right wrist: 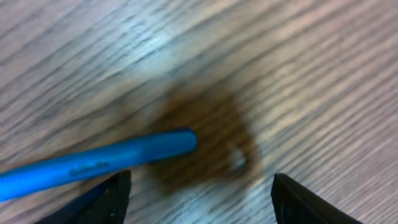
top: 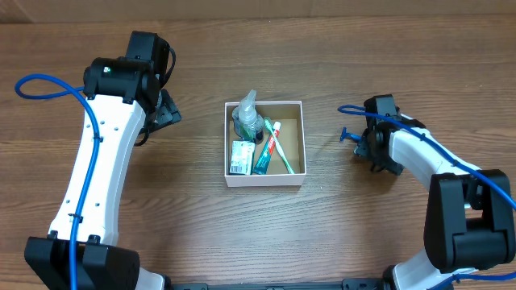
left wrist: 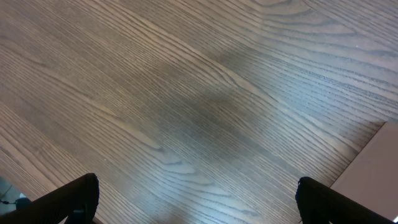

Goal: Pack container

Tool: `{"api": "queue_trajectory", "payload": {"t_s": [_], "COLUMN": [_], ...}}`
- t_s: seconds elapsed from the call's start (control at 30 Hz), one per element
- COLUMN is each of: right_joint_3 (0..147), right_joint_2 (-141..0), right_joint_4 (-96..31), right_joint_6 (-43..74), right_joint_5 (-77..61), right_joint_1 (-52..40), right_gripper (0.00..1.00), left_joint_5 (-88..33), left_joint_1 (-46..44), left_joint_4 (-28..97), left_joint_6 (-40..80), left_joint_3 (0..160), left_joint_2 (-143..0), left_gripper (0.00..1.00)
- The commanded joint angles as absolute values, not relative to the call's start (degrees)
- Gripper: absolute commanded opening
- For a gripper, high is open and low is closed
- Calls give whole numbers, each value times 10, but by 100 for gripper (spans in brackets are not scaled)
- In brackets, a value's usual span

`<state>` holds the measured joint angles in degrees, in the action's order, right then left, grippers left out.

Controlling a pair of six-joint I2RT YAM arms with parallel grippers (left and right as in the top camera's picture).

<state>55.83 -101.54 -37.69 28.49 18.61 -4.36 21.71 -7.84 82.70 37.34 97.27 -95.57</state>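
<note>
1. Left gripper (top: 167,111) (left wrist: 198,186): fingers (left wrist: 74,202) spread wide and released, with nothing between them. Only bare wood table (left wrist: 186,93) lies under the gap.
2. Container (top: 266,179): sits on the table between the two grippers, well apart from the left fingers and apart from the right fingers too. Neither gripper touches it.
3. Inside the container:
   - clear bottle (top: 246,119) in the corner nearest the left fingers
   - green-and-white packet (top: 239,157) just beside the bottle, on the same side
   - toothpaste tube (top: 266,153) and green toothbrush (top: 284,159) lying flat toward the right-finger side
4. Right gripper (top: 360,145) (right wrist: 200,180): fingers (right wrist: 112,199) parted, clamping nothing.
5. Blue razor (top: 348,134) (right wrist: 93,165): lies on the table just ahead of the right fingers, on the container side of them.
   - The handle end reaches in front of the gap.
   - The handle runs just beside one fingertip. The right wrist view is blurred, so I cannot tell whether they touch.
</note>
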Motion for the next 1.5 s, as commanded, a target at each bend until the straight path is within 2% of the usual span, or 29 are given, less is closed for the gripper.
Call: {"api": "queue_trajectory", "payload": {"t_s": [0.0,0.23,0.43,0.63,0.87,1.0,1.23,1.3,1.37,1.43,1.47], "right_joint_3": [556,555,554,554,554,554,554,554,554,554,555], "right_joint_2": [-1019,-1019,-1020,-1020,-1020,-1024,-1064,-1069,-1068,-1068,-1068], "right_joint_4": [-375,-326,-307,-292,-255,-239,-237,-236,-237,-238,-238], "right_joint_6": [149,-76,-95,-95,-96,-144,-227,-227,-223,-222,-213], "right_joint_5": [183,-8,-16,-13,36,27,-72,-71,-68,-58,-54], "right_joint_1": [-41,-41,-40,-40,-40,-39,-39,-39,-39,-39,-39], "right_gripper": [76,78,82,80,83,85,84,75,54,40,38], "left_joint_5": [224,224,224,224,224,224,224,224,224,224,224], "left_joint_1": [-76,-76,-76,-76,-76,-76,-76,-76,-76,-76,-76], "left_joint_4": [825,825,824,825,825,825,825,824,825,825,825], "left_joint_6": [373,373,373,373,373,373,373,373,373,373,373], "left_joint_3": [985,985,985,985,985,985,985,985,985,985,985], "left_joint_2": [-948,-948,-948,-948,-948,-948,-948,-948,-948,-948,-948], "left_gripper": [100,100,100,100,100,100,100,100,100,100,100]}}
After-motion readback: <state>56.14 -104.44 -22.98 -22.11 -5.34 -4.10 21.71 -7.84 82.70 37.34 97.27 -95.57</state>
